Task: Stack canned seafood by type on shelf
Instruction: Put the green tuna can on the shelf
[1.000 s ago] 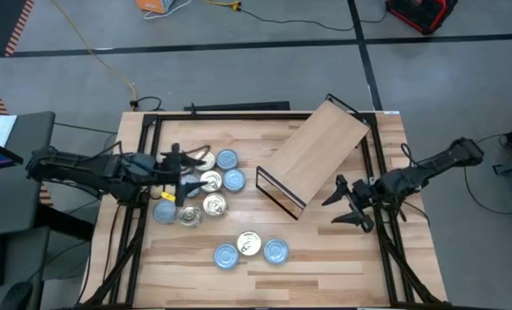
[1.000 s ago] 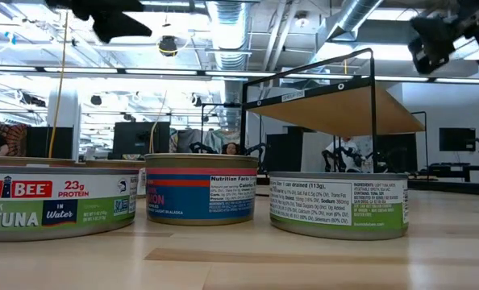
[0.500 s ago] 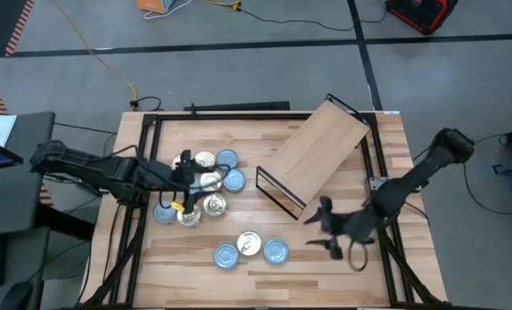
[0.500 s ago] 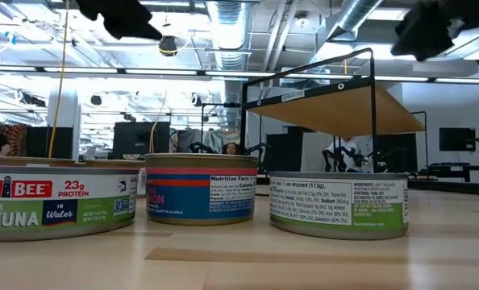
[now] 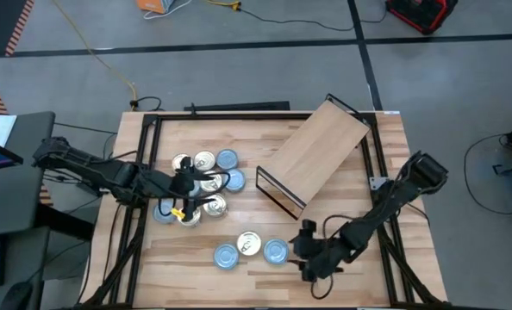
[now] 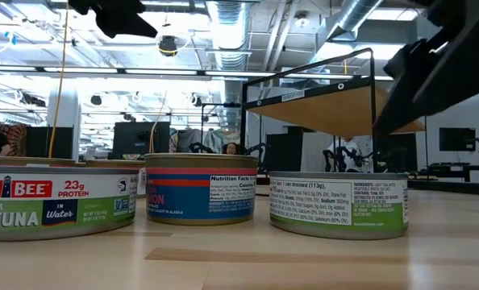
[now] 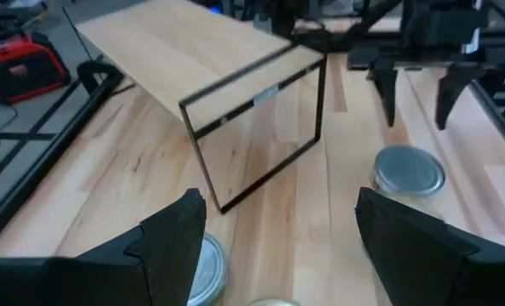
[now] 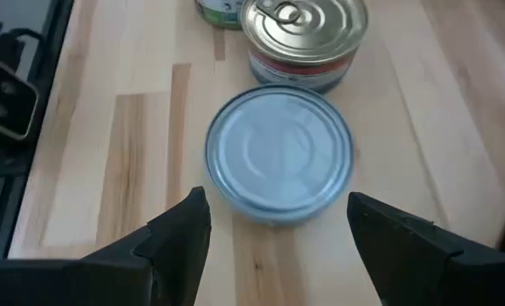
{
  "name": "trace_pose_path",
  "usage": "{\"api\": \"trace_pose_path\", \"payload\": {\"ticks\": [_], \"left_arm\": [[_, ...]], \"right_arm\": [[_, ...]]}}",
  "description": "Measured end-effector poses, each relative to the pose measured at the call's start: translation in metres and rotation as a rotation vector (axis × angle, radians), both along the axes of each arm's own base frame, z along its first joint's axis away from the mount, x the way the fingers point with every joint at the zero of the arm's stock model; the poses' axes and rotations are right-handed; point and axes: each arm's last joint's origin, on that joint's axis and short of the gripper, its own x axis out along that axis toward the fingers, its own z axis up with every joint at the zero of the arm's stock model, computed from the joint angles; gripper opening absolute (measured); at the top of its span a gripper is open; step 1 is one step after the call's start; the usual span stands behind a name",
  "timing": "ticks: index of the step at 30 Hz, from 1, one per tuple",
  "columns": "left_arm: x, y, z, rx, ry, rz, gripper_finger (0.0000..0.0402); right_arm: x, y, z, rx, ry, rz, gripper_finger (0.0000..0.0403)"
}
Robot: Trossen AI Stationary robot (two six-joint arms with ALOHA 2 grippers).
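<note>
Blue-lidded tin (image 8: 278, 155): on the tabletop, just ahead of the right gripper (image 5: 306, 257), beside a gold-lidded tin (image 8: 303, 38).
Right gripper: fingers spread, empty.
Left gripper (image 5: 184, 191): spread, over the tin cluster (image 5: 206, 182).

Even, bright overhead light fills the scene; ceiling strip lights (image 6: 183, 74) glare white in the low view, leaving the arms above as black silhouettes. Shadows on the wooden tabletop (image 5: 342, 172) are soft and short. The left wrist view is fairly clear, with the shelf's edges distinct. The blue-lidded tin (image 8: 278, 153) shows a soft sheen.
</note>
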Motion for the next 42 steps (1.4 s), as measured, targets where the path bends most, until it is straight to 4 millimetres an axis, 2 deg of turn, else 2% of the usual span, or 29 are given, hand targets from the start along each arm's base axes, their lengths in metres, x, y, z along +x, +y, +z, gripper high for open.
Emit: {"api": "trace_pose_path", "payload": {"ticks": [5,11,21,27,32,36,42], "left_arm": [[0.012,0.003,-0.005,0.007,0.058,0.005,0.0293],[0.035,0.001,-0.003,0.076,0.132,-0.018,0.0293],[0.067,-0.008,0.010,0.107,0.210,-0.057,0.0293],[0.081,-0.012,0.007,0.119,0.240,-0.073,0.0293],[0.092,-0.016,-0.004,0.110,0.290,-0.130,0.0293],[0.094,-0.017,-0.005,0.126,0.295,-0.145,0.0293],[0.092,-0.017,-0.001,0.118,0.279,-0.142,0.0293]], "right_arm": [[0.009,0.001,-0.009,0.005,0.047,-0.101,0.0301],[0.008,0.004,-0.021,-0.025,0.100,-0.161,0.0301],[-0.010,0.012,-0.025,-0.046,0.126,-0.233,0.0301],[-0.016,0.011,-0.027,-0.034,0.152,-0.293,0.0301],[-0.019,0.007,-0.028,-0.033,0.179,-0.351,0.0301],[-0.023,0.008,-0.024,-0.032,0.171,-0.340,0.0301],[-0.031,0.020,-0.004,-0.018,0.043,-0.282,0.0301]]}}
